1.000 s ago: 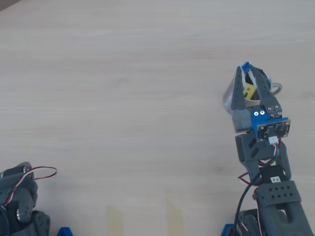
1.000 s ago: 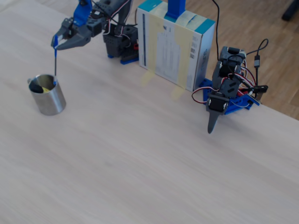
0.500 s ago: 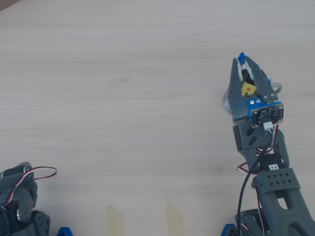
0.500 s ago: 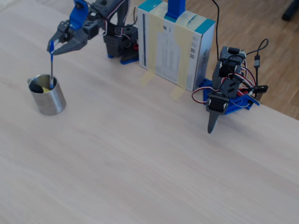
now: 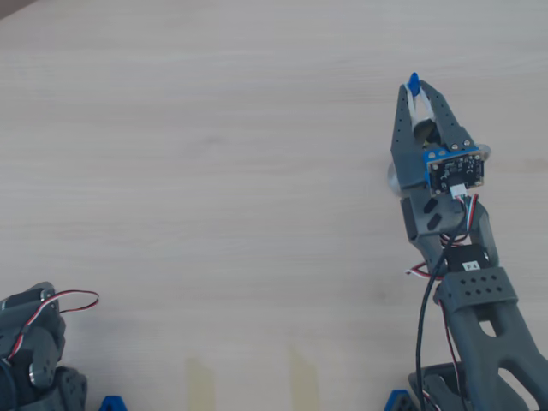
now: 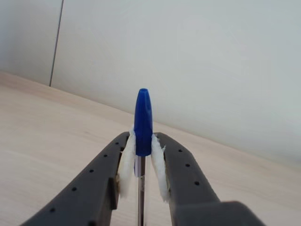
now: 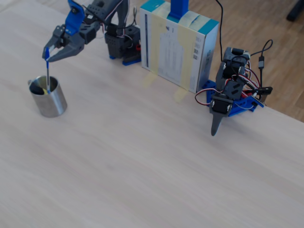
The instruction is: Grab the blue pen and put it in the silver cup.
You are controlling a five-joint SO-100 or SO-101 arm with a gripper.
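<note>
In the fixed view, the pen (image 7: 47, 76) hangs upright from the gripper (image 7: 46, 56) into the cup (image 7: 47, 97).

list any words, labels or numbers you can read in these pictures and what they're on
"F 4", or something close: small white sticker on the arm's dark motor, overhead view; too small to be sure.
Printed lines on the white box behind the table, fixed view: too blurred to read.
Blue pen, silver cup, gripper: no text visible.
</note>
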